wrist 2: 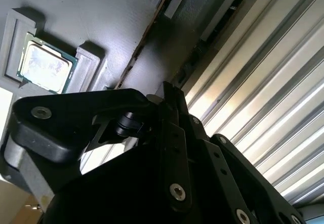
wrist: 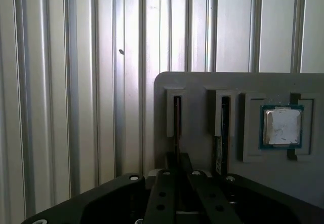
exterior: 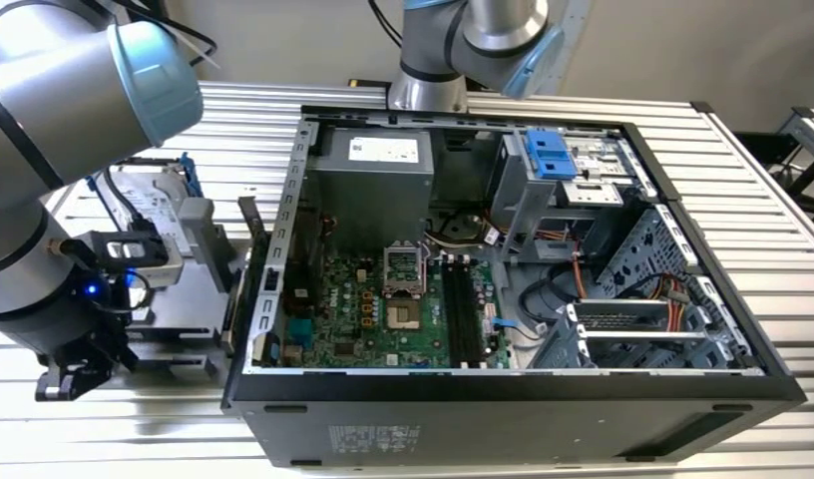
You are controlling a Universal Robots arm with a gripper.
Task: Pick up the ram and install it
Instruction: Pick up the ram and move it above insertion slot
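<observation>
Gripper (wrist: 177,159) is hovering right at the ram (wrist: 177,125), which is sitting edge-up in its grey holder (wrist: 202,82) slot; grasp state I can't tell. Risk: any off-centre squeeze is going to cock the stick and jam it

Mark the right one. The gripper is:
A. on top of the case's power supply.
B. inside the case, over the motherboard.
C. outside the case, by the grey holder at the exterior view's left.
C: in the exterior view the gripper hangs outside the case, at its left, and the first wrist view has the holder with its CPU close by.
</observation>
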